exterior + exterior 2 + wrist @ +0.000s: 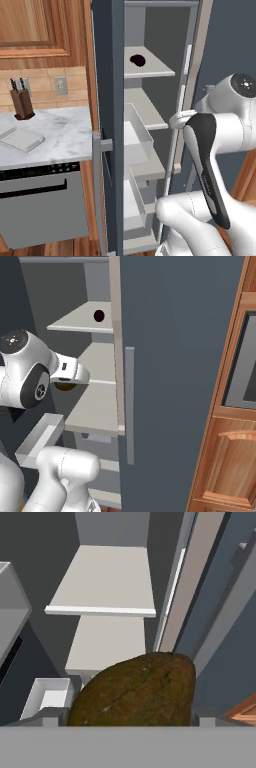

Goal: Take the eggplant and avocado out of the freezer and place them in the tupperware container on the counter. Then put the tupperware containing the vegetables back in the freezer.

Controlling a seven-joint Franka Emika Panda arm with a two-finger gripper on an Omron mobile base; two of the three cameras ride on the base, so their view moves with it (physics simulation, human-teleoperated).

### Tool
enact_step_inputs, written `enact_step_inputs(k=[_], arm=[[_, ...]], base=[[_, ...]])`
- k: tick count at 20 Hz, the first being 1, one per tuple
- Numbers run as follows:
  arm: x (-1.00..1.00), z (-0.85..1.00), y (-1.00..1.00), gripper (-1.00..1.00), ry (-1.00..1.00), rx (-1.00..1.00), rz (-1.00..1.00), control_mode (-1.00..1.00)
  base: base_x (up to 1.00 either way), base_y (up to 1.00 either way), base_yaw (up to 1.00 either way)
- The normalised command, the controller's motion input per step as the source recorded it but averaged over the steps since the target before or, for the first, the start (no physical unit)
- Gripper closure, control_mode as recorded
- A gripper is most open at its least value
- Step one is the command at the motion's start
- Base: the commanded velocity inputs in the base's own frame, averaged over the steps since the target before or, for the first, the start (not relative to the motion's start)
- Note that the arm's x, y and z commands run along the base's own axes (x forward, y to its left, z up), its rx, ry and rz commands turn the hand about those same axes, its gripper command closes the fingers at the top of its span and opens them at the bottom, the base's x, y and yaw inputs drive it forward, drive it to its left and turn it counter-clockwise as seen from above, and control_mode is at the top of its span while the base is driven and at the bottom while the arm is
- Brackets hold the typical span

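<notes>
1. Filling the lower centre of the hand view, the avocado (pixel 135 692) sits close against the camera, a brown, rough-skinned lump at about 6 o'clock; in the right base view a sliver of it (pixel 65 386) peeks out under the white wrist.
2. The gripper (pixel 67 383) is closed on the avocado; the fingertips themselves are visible, pressing against its sides.
3. The eggplant (pixel 137 60) lies on an upper shelf of the open freezer (pixel 107 75), at roughly 12 o'clock in the left base view, well apart from the hand.
4. The tupperware container (pixel 21 138) rests flat on the counter (pixel 65 135) at 9 o'clock, near the front edge.
5. A knife block (pixel 21 102) stands behind the container, against the tiled wall.
</notes>
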Motion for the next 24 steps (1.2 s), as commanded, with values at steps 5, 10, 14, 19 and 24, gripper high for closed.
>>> enact_step_inputs(k=[5, 10, 14, 19, 24], arm=[[0.00, 0.00, 0.00, 1.00, 0.00, 0.00, 0.00, 1.00], [0.00, 0.00, 0.00, 1.00, 0.00, 0.00, 0.00, 1.00], [0.00, 0.00, 0.00, 1.00, 0.00, 0.00, 0.00, 1.00], [0.00, 0.00, 0.00, 1.00, 0.00, 0.00, 0.00, 1.00], [0.00, 0.00, 0.00, 1.00, 0.00, 0.00, 0.00, 1.00]], base=[[-0.84, -0.07, 0.00], [-0.77, 0.00, 0.00], [-0.51, 0.24, 0.00], [-0.24, 0.65, 0.00], [-0.12, 0.97, 0.00]])
